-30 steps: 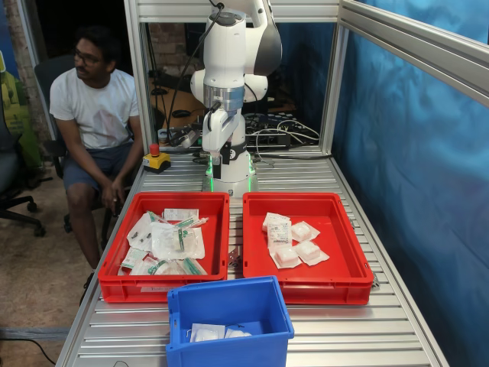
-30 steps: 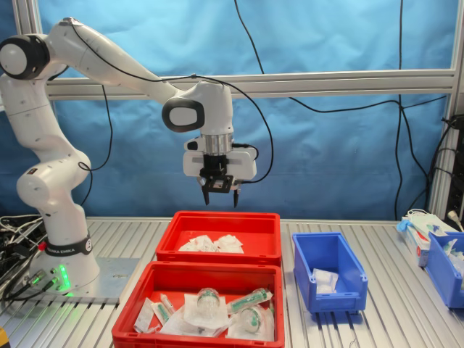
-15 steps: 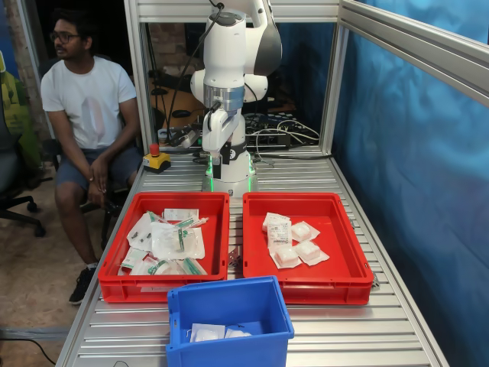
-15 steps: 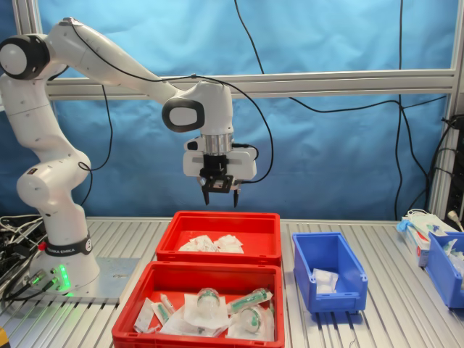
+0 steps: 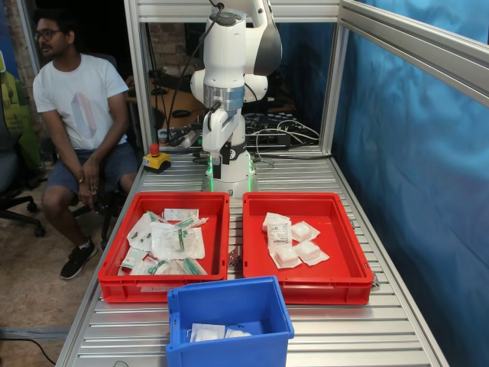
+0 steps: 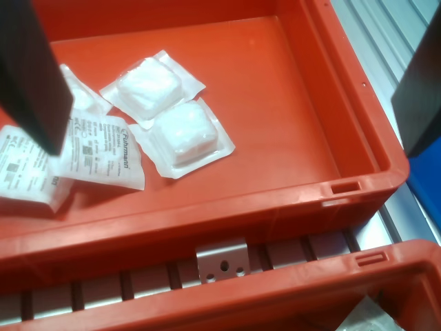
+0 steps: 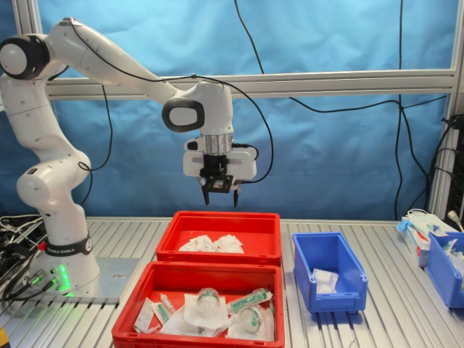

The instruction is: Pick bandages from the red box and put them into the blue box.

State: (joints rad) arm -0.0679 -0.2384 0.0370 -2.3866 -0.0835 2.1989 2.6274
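Observation:
The red box (image 5: 344,237) lies on the first exterior view's right and holds several white bandages (image 5: 294,243). In the second exterior view it is the farther red tray (image 7: 239,225), and my gripper (image 7: 220,197) hangs open and empty well above its bandages (image 7: 210,244). The wrist view looks down between my dark fingers (image 6: 31,69) on two puffy square bandages (image 6: 180,131) beside flat printed packets (image 6: 96,148). The blue box (image 5: 229,352) stands at the table's front edge with white packets inside; in the second exterior view the blue box (image 7: 341,299) is to the right of the trays. The first exterior view shows my gripper.
A second red tray (image 5: 114,287) of green-marked packets (image 5: 172,245) sits beside the red box. A person (image 5: 76,115) sits off the table at the first exterior view's left, near a red stop button (image 5: 155,159). Frame posts (image 5: 330,84) and another blue bin (image 7: 444,268) border the table.
The arm and gripper have held still. The seated person in the first exterior view has shifted further left and turned his head.

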